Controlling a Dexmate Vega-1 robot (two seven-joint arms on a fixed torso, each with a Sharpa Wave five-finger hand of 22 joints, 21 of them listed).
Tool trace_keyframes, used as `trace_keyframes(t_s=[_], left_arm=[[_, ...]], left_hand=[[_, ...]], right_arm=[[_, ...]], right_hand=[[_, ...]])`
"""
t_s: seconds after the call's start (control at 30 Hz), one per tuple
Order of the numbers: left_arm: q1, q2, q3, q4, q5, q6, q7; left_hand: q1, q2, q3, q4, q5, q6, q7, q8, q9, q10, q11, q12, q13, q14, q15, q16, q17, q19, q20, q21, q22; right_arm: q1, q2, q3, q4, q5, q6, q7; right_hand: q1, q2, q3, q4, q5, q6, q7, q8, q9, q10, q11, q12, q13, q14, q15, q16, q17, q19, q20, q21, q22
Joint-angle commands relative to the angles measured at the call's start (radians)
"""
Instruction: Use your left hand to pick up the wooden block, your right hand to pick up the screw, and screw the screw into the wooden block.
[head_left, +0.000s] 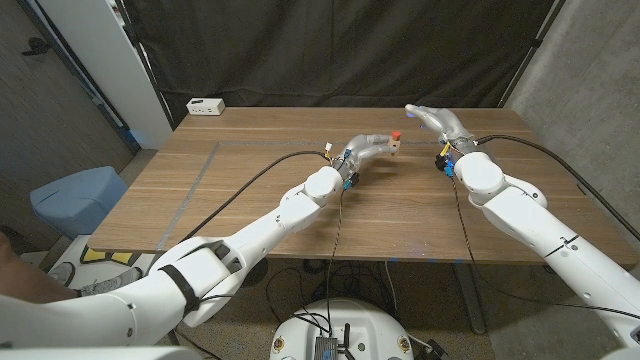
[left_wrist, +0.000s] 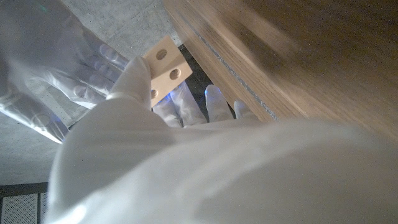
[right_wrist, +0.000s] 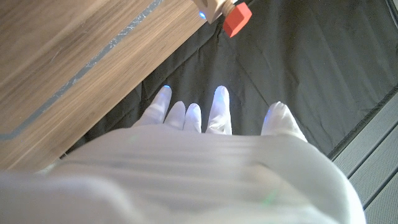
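Both hands are up over the table (head_left: 250, 170). My left hand (head_left: 372, 146) grips the wooden block (head_left: 393, 147), raised above the middle of the tabletop, with the red-headed screw (head_left: 397, 134) sitting in it. My right hand (head_left: 437, 119) hangs just beside it, apart, fingers spread and holding nothing. Near the far left corner lies a white box (head_left: 205, 106).
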Motion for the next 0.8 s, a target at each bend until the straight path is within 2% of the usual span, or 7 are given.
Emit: trace_keyframes(t_s=[0.03,0.2,0.27,0.57,0.8], left_arm=[[0.010,0.006,-0.006,-0.021,-0.021,0.019,-0.015],[0.011,0.007,-0.007,-0.025,-0.025,0.024,-0.018],[0.011,0.006,-0.007,-0.025,-0.027,0.025,-0.017],[0.014,0.004,-0.011,-0.023,-0.038,0.034,-0.018],[0.006,-0.002,-0.011,-0.005,-0.042,0.030,-0.022]], left_hand=[[-0.004,0.035,0.023,0.020,0.005,0.023,0.014,0.010,0.005,0.011,-0.002,0.008,0.025,0.006,-0.056,-0.001,0.002,-0.003,0.004,0.005,0.005],[-0.005,0.035,0.023,0.020,0.005,0.022,0.014,0.010,0.005,0.012,-0.002,0.009,0.025,0.006,-0.056,-0.001,0.002,-0.003,0.003,0.005,0.005],[-0.006,0.035,0.023,0.021,0.005,0.023,0.016,0.010,0.005,0.011,-0.002,0.009,0.025,0.006,-0.056,-0.001,0.003,-0.003,0.004,0.005,0.005],[-0.006,0.035,0.023,0.021,0.005,0.019,0.016,0.008,0.005,0.011,-0.003,0.008,0.024,0.005,-0.057,-0.001,0.002,-0.004,0.004,0.005,0.005],[-0.007,0.036,0.023,0.021,0.005,0.019,0.017,0.008,0.005,0.010,-0.003,0.008,0.024,0.005,-0.056,-0.001,0.002,-0.004,0.005,0.005,0.005]], right_arm=[[-0.035,0.012,0.010,0.028,0.063,0.090,-0.014],[-0.039,0.012,0.007,0.042,0.085,0.123,0.004],[-0.040,0.013,0.003,0.046,0.090,0.131,0.008],[-0.038,0.020,-0.008,0.068,0.108,0.162,0.018],[-0.036,0.028,-0.019,0.092,0.119,0.194,0.031]], right_hand=[[-0.018,0.000,-0.003,0.005,0.006,-0.027,0.002,-0.004,-0.003,-0.025,0.004,0.001,0.001,-0.019,0.008,0.002,0.002,-0.024,-0.010,0.003,0.001],[-0.042,0.008,-0.008,0.010,0.006,-0.058,-0.002,-0.002,-0.006,-0.081,0.004,-0.002,0.000,-0.071,0.022,-0.003,0.003,-0.055,-0.027,0.005,0.001],[-0.050,0.012,-0.010,0.009,0.005,-0.080,0.000,-0.003,-0.007,-0.117,0.008,-0.003,-0.001,-0.103,0.027,-0.005,0.001,-0.081,-0.035,0.005,0.001],[-0.086,0.025,-0.018,0.016,0.004,-0.119,0.002,-0.001,-0.009,-0.203,0.009,-0.003,-0.002,-0.193,0.041,-0.009,0.001,-0.141,-0.045,0.003,0.001],[-0.119,0.037,-0.025,0.024,0.003,-0.172,-0.003,-0.006,-0.012,-0.282,-0.013,-0.004,-0.004,-0.257,0.043,-0.006,0.002,-0.186,-0.057,0.006,0.002]])
